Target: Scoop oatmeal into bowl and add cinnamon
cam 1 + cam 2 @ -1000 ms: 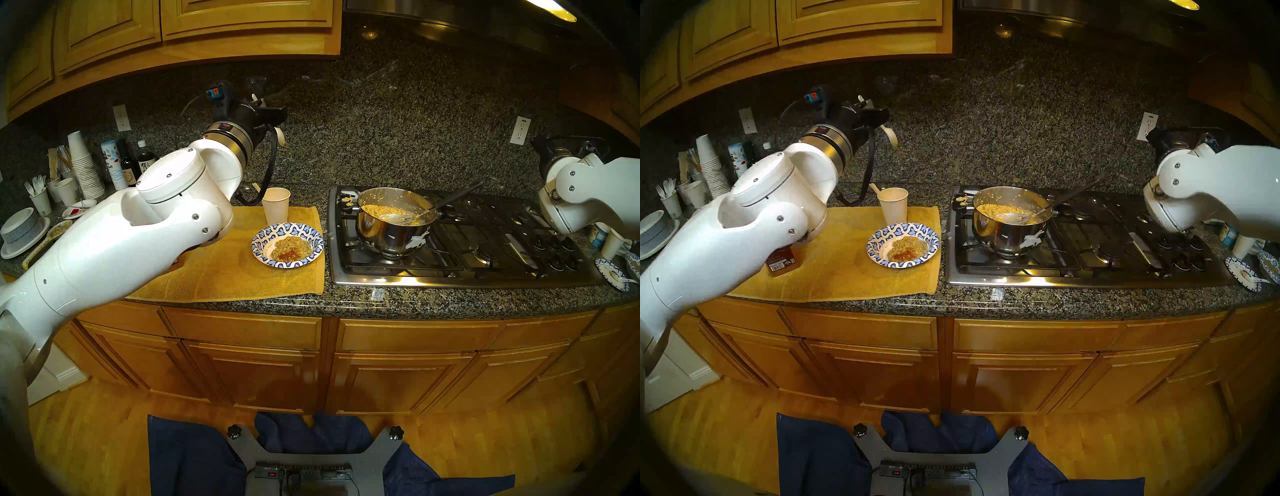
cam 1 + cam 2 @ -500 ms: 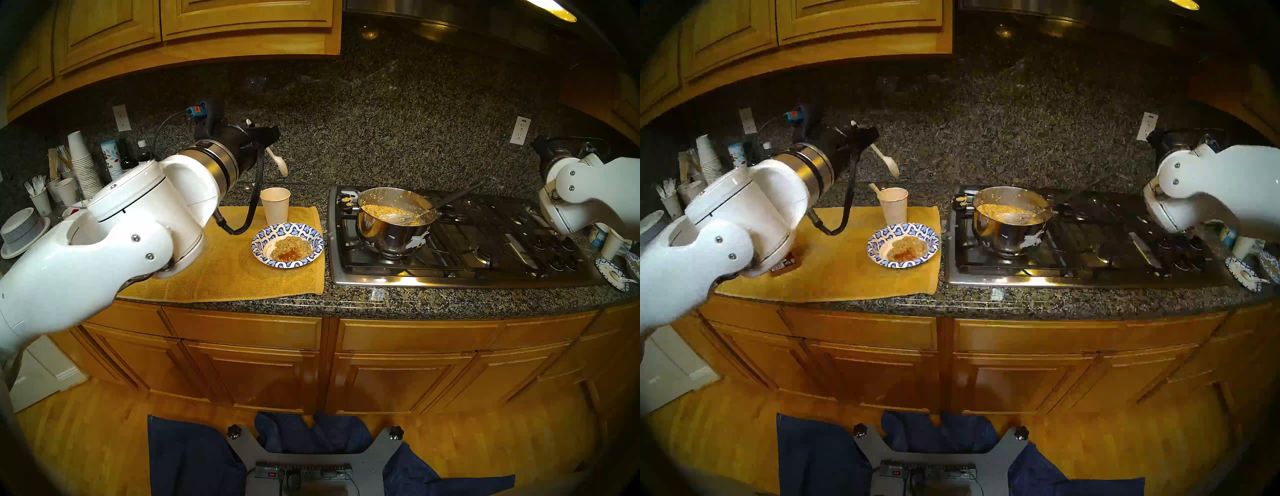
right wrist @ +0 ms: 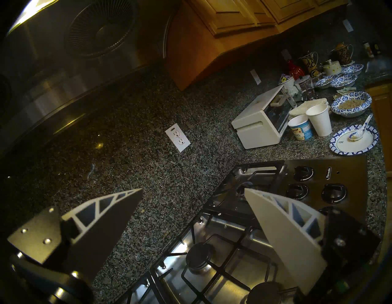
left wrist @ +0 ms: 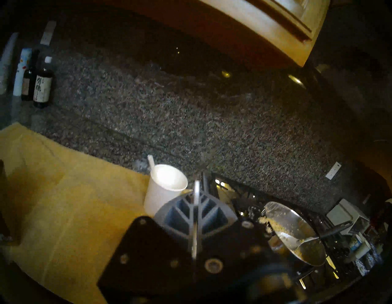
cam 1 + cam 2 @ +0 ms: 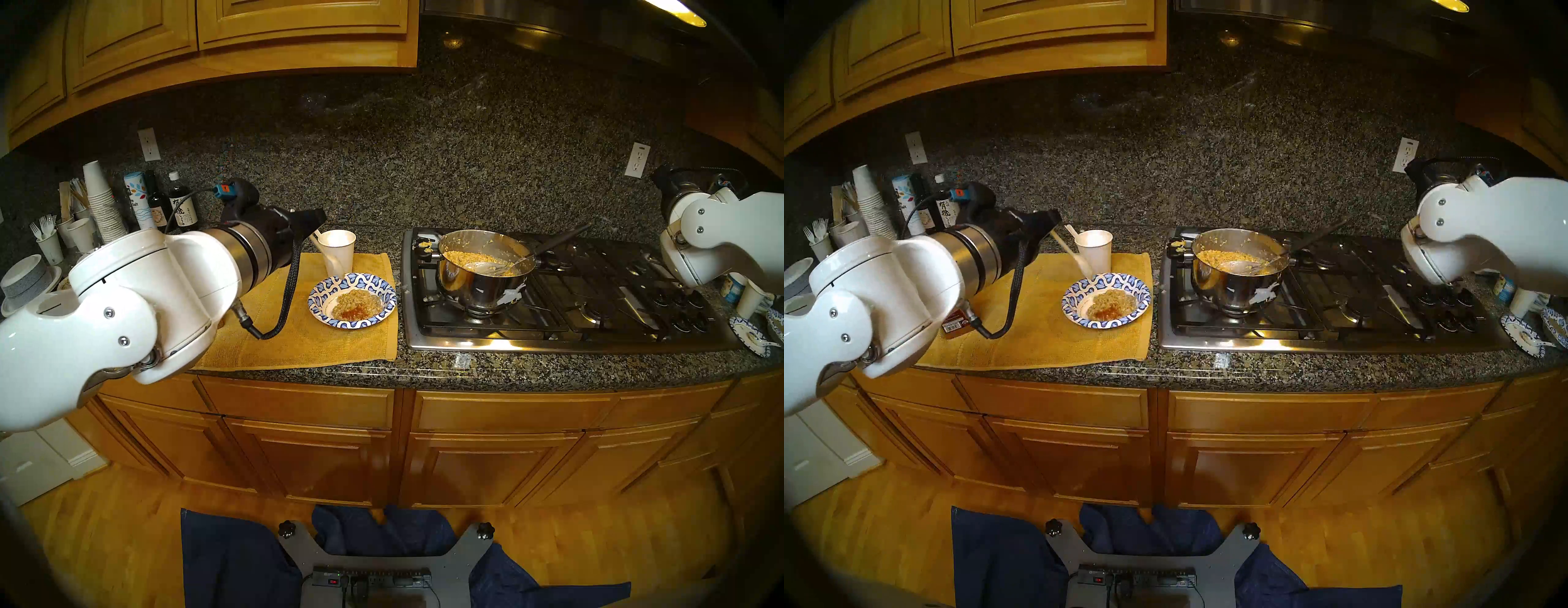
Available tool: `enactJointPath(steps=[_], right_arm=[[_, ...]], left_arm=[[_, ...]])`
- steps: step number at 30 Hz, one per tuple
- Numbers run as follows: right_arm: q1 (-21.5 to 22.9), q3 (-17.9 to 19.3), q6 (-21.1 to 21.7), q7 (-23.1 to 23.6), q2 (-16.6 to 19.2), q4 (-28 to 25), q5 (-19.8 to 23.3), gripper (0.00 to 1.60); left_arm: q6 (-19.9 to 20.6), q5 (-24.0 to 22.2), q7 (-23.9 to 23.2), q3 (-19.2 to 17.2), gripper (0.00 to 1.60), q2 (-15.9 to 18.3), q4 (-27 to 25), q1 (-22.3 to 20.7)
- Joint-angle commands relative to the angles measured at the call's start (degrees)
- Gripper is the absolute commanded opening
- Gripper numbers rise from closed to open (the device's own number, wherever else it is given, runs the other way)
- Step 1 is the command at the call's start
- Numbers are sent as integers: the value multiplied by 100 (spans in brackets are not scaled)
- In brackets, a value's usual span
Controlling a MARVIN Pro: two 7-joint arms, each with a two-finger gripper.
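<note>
The blue-and-white paper bowl [image 5: 384, 293] [image 5: 1140, 293] sits on the yellow towel and holds a lump of oatmeal [image 5: 355, 302] [image 5: 1113, 300] with a red-brown patch on its near side. More oatmeal [image 5: 471, 256] fills the steel pot [image 5: 479, 288] on the stove, with a ladle resting in it. My left gripper [image 5: 314, 217] [image 5: 1052, 220] [image 4: 196, 192] is shut on a white plastic spoon [image 5: 1073, 251], which slants down toward the bowl's far-left rim. The cinnamon jar [image 5: 954, 326] lies on the towel, mostly hidden under my left elbow. Above the stove's right side, my right gripper [image 3: 193, 190] is open and holds nothing.
A white paper cup [image 5: 338, 252] [image 4: 164, 191] with a second spoon stands just behind the bowl. Cup stacks, forks and dark bottles [image 5: 182, 204] crowd the back left. A grey bowl [image 5: 23, 282] sits far left. Plates, cups and a toaster [image 3: 263, 118] lie right of the stove [image 5: 594, 314].
My left gripper has come down with the spoon from high against the backsplash to just left of the cup, and the elbow has swung lower and leftward. The right arm has not moved.
</note>
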Motion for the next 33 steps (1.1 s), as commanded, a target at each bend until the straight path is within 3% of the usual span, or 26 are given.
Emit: enactJointPath(steps=[1, 7, 13, 15, 16, 21, 28, 33], right_arm=[[164, 144, 1, -354, -49, 54, -147, 160], [161, 157, 1, -401, -41, 51, -185, 160], [160, 153, 1, -380, -37, 52, -185, 160], [160, 152, 1, -376, -37, 52, -184, 160], [159, 147, 1, -352, -37, 54, -173, 160], [159, 141, 1, -324, -39, 55, -159, 160], [160, 146, 1, -350, -38, 54, -172, 160], [160, 150, 1, -366, -36, 53, -181, 160]], left_arm=[[-17, -230, -515, -126, 0, 483, -54, 184], [49, 87, -1121, 74, 0, 616, -54, 352], [91, 862, -1467, 351, 0, 498, -34, 518], [97, 999, -1495, 395, 0, 467, -20, 541], [112, 1355, -1494, 511, 0, 366, 30, 584], [135, 2164, -1518, 733, 0, 76, 197, 567], [52, 2825, -1528, 803, 0, -230, 316, 437], [-55, 2958, -1542, 737, 0, -251, 207, 398]])
